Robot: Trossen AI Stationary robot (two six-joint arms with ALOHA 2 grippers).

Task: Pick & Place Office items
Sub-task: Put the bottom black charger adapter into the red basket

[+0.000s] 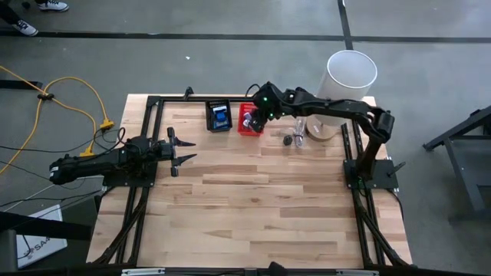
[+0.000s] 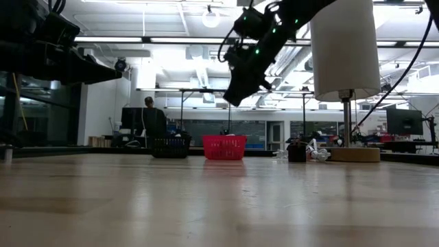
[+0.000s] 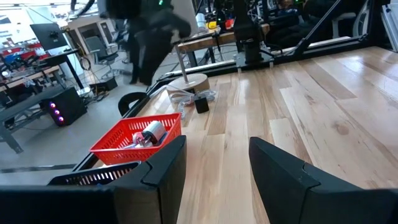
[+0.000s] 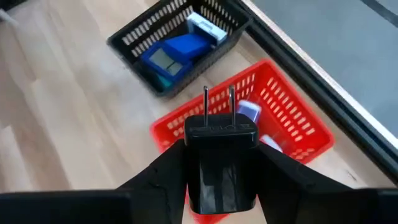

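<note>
Office items, as we recorded them. A black plug adapter (image 4: 221,158) with two metal prongs pointing outward was clamped between the fingers of the right gripper (image 1: 257,116), which we found raised above the red mesh basket (image 1: 249,121) at the far edge of the table (image 1: 261,215). We noted a silver-white piece (image 3: 151,132) and a white-and-blue piece (image 4: 249,112) lying inside that basket. Just beside it stood the black mesh basket (image 1: 219,116), in which we saw a blue item (image 4: 177,51) and a white item (image 4: 205,26). We counted a small black piece (image 1: 288,140) and a few pale pieces (image 1: 299,129) loose on the tabletop, between the red basket and the round wooden base (image 1: 318,129) of the tall white cylinder (image 1: 351,75).

We found the left gripper (image 1: 184,150) above the table's left side, well apart from both baskets, its fingers parted with nothing between them.

We saw a person (image 2: 149,122) in the room beyond the table.
</note>
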